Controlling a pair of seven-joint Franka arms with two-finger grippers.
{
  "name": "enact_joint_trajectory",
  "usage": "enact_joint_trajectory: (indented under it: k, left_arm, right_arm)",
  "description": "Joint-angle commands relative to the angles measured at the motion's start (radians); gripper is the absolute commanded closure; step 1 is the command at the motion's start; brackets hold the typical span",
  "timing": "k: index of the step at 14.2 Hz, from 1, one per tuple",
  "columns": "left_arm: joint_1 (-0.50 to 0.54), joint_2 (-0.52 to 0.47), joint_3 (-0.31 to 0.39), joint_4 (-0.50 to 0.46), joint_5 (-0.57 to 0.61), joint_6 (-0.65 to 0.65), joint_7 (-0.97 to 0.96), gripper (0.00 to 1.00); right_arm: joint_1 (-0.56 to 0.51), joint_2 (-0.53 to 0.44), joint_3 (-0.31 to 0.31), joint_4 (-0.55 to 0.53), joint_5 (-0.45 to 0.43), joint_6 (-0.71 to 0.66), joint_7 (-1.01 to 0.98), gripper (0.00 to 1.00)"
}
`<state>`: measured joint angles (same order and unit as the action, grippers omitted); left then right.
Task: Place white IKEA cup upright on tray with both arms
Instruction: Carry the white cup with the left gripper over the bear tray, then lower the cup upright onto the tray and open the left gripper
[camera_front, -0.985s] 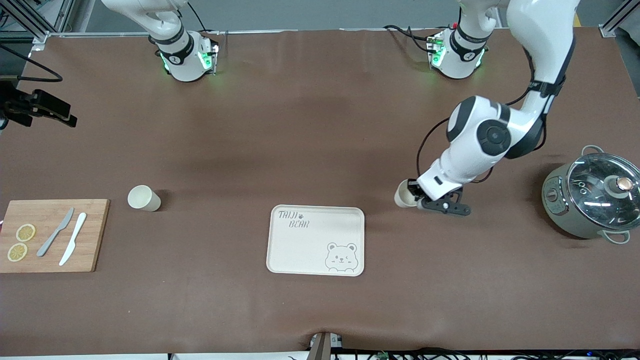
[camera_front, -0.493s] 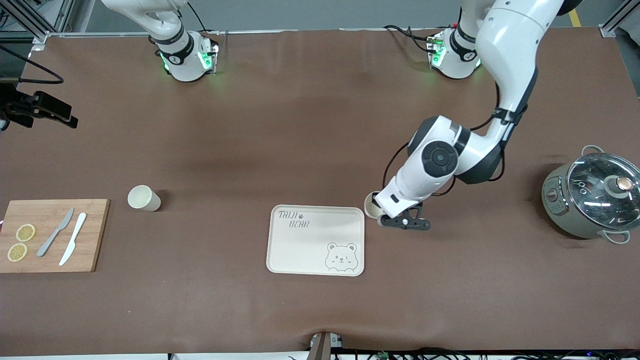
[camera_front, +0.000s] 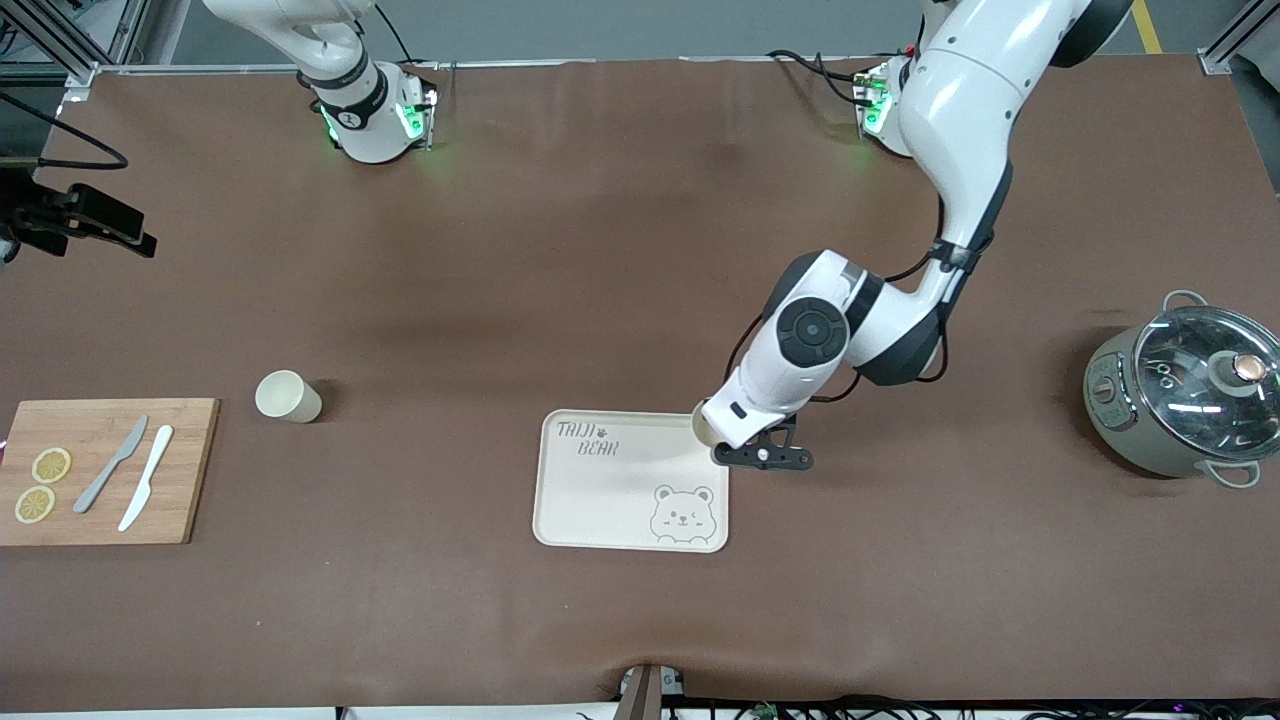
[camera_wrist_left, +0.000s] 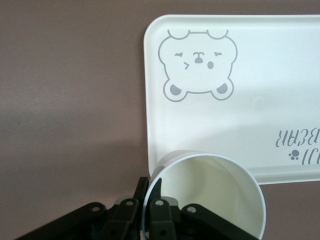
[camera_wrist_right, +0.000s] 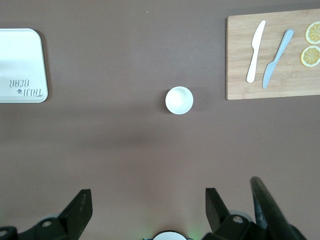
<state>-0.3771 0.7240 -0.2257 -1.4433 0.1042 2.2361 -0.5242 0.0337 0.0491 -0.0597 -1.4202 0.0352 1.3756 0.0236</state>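
cup (camera_front: 705, 428) clamped in left pincer (camera_front: 722, 440) overhangs tray (camera_front: 610, 500) edge; right pincer (camera_wrist_right: 147, 210) waits open.

From above we see a small round white cup (camera_wrist_right: 179, 100) standing mouth-up on the brown table (camera_wrist_right: 125, 150). A pale wooden cutting board (camera_wrist_right: 240, 75) holds a white plastic knife (camera_wrist_right: 255, 44), a grey knife (camera_wrist_right: 276, 52) and two lemon slices (camera_wrist_right: 311, 56). One end of the cream tray (camera_wrist_right: 20, 60) with grey lettering shows. Our right gripper's (camera_wrist_right: 147, 210) black fingers (camera_wrist_right: 80, 210) stand wide apart over bare table.

Robot lab: alu frame rails (camera_front: 60, 40), brown-matted bench (camera_front: 600, 250).
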Motion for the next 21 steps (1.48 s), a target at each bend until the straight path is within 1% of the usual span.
enact_joint_trajectory:
  k: [1,5,7,10,13,18,21]
  left_arm:
    - [-0.031,0.051,0.019,0.063,0.025,0.005,-0.039,1.0]
    - [-0.036,0.072,0.019,0.064,0.025,0.053,-0.049,1.0]
    - [-0.046,0.095,0.023,0.087,0.025,0.063,-0.053,1.0]
    - [-0.123,0.113,0.121,0.112,0.02,0.074,-0.071,1.0]
    - [-0.126,0.117,0.126,0.11,0.02,0.111,-0.069,1.0]
    - [-0.128,0.15,0.126,0.113,0.019,0.197,-0.092,1.0]
    - [-0.128,0.167,0.126,0.113,0.019,0.217,-0.094,1.0]
  right_arm:
    - [-0.014,0.006,0.005,0.013,0.014,-0.012,-0.01,0.0]
    - [-0.014,0.009,0.005,0.012,0.014,-0.013,-0.01,0.0]
    - [-0.014,0.009,0.005,0.012,0.014,-0.013,-0.01,0.0]
    - [-0.014,0.009,0.005,0.012,0.014,-0.013,-0.008,0.0]
    - [-0.014,0.009,0.005,0.012,0.014,-0.013,-0.01,0.0]
    - [-0.014,0.011,0.005,0.012,0.014,-0.013,-0.008,0.0]
    - [-0.015,0.011,0.005,0.012,0.014,-0.013,-0.01,0.0]
